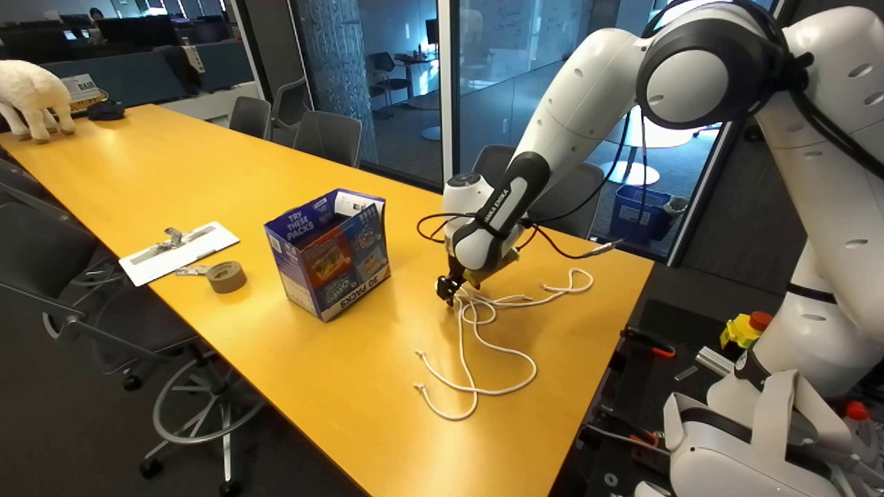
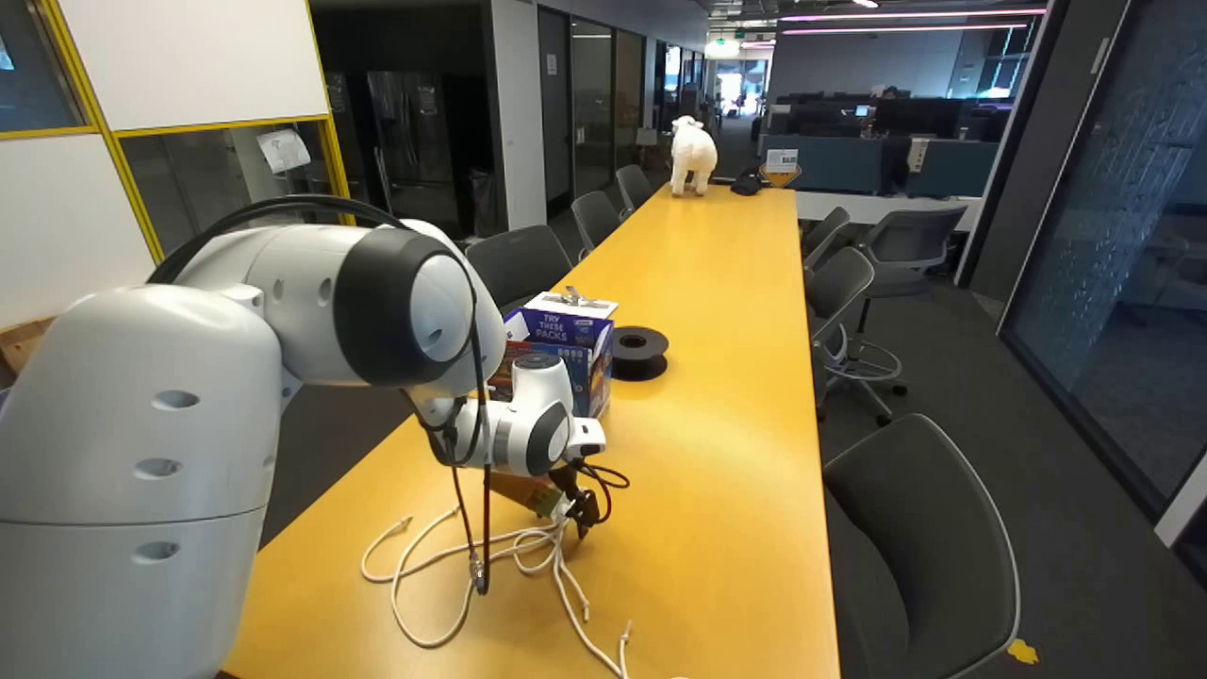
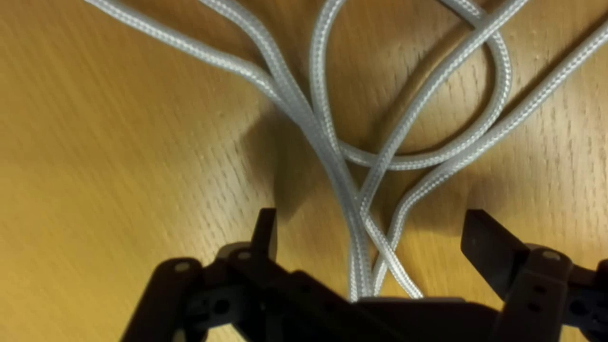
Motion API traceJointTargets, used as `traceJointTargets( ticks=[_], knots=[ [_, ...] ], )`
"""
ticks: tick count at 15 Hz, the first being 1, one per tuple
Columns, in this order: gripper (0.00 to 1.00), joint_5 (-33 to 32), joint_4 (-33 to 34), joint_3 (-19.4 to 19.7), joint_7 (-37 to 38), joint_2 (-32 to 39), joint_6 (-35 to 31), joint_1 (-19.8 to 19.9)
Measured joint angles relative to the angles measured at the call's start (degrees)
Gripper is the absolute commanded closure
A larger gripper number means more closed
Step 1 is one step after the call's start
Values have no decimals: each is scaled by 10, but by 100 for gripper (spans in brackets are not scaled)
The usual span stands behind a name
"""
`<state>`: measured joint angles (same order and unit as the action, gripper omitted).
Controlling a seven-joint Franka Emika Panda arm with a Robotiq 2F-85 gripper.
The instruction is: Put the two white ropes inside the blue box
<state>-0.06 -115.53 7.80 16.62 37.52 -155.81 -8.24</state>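
Note:
The two white ropes (image 3: pixel 344 187) lie in loose loops on the table, crossing and bunching together between my fingers in the wrist view. They also show in both exterior views (image 1: pixel 475 392) (image 2: pixel 429 644), with knotted ends spread out. I cannot tell which strand belongs to which rope. My gripper (image 3: pixel 370 216) is open, low over the table, with one finger on each side of the bundle and a gap on both sides; it also shows in both exterior views (image 1: pixel 456 290) (image 2: pixel 577 514). The blue box (image 1: pixel 331 259) stands upright with its top open; my arm partly hides it in an exterior view (image 2: pixel 586 372).
A brown tape roll (image 1: pixel 226 277) and a white clipboard (image 1: pixel 183 250) lie beyond the box near the table edge. A black spool (image 2: pixel 639 354) stands beside the box. Cables (image 1: pixel 587 252) hang from my arm. A white plush sheep (image 2: pixel 693 156) stands at the far end.

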Motion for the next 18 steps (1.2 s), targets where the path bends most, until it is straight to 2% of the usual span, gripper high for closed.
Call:
traceJointTargets(
  ticks=[3,4,5,7,15,16,18],
  knots=[
    [0,0,2,0,0,0,3,0],
    [5,-1,2,1,1,1,3,0],
    [27,-1,3,1,1,1,4,0],
    [30,-1,4,1,1,2,9,0],
    [93,-2,19,1,1,3,31,0],
    [98,-2,21,1,1,3,35,0],
    [100,-2,23,2,1,3,39,0]
  ],
)
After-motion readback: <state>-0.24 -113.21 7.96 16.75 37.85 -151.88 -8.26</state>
